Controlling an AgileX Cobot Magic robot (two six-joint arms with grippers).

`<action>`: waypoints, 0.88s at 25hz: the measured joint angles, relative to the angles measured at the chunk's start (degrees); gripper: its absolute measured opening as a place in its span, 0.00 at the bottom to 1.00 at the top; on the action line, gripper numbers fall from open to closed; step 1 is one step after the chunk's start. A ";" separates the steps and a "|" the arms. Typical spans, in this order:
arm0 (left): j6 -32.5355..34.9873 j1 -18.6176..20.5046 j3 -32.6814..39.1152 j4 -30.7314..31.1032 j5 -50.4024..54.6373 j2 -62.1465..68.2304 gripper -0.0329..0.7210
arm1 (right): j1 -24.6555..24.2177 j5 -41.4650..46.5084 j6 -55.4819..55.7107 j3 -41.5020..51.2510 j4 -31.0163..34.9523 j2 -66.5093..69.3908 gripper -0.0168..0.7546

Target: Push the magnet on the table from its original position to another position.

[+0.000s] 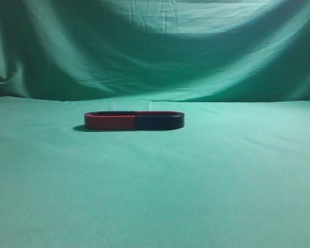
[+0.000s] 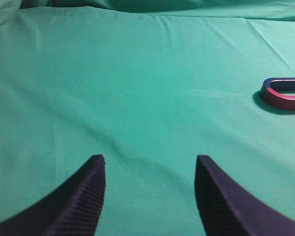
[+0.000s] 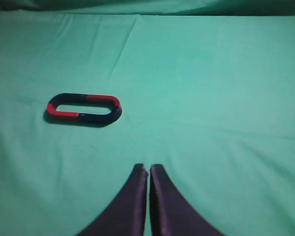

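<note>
Magnet [image 1: 134, 121]: flat oval ring, half red, half dark blue, lying on the green cloth [image 1: 155, 196].
Right gripper [image 3: 148, 169]: nearest the magnet, short of it, fingers pressed together, holding nothing.
Left gripper [image 2: 150, 162]: well apart from the magnet, fingers part open, empty.

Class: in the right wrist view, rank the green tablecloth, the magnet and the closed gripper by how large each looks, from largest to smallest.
1. green tablecloth, fills the frame.
2. right gripper, much nearer the camera than the magnet.
3. magnet, looks smallest.
</note>
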 joint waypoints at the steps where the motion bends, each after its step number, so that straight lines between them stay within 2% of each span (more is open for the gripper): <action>1: 0.00 0.00 0.00 0.00 0.00 0.00 0.54 | 0.00 -0.09 -1.65 0.00 0.00 0.00 0.02; 6: 0.00 0.00 0.00 0.00 0.00 0.00 0.54 | -1.52 -4.08 -7.92 4.39 -0.10 -5.14 0.02; 14: 0.00 0.00 0.00 0.00 0.00 0.00 0.54 | -14.42 -18.08 -8.91 22.55 0.22 -19.68 0.02; 18: 0.00 0.00 0.00 0.00 0.00 0.00 0.54 | -18.57 -21.94 -9.12 31.38 0.49 -26.59 0.02; 22: 0.00 0.00 0.00 0.00 0.00 0.00 0.54 | -20.54 -22.57 -9.12 38.25 0.63 -32.07 0.02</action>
